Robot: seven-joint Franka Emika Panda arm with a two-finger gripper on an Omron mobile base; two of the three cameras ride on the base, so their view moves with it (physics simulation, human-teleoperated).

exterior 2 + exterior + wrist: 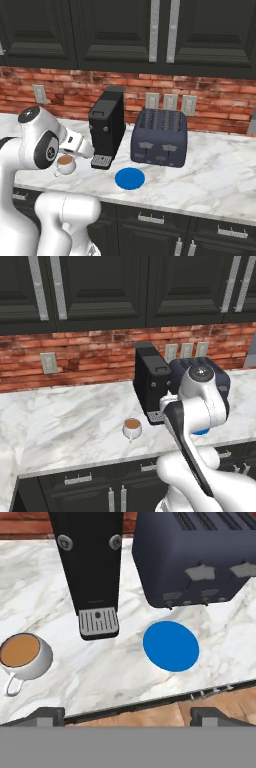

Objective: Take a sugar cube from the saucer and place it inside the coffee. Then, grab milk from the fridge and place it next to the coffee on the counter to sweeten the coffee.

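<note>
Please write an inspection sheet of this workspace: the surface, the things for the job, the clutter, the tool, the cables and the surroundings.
Surface: marble counter, white with grey veins, over black cabinets.
Job's things: coffee, a white cup with brown liquid, stands upright left of the coffee machine; its handle points toward the counter edge. Saucer, a blue disc, lies flat in front of the toaster; no sugar cube can be seen on it.
Clutter: black coffee machine and dark blue toaster, side by side at the back.
Tool: tool open, holds nothing, above the counter's front edge.
Cables: nothing seen.
Surroundings: red brick wall with outlets, black upper cabinets.
</note>
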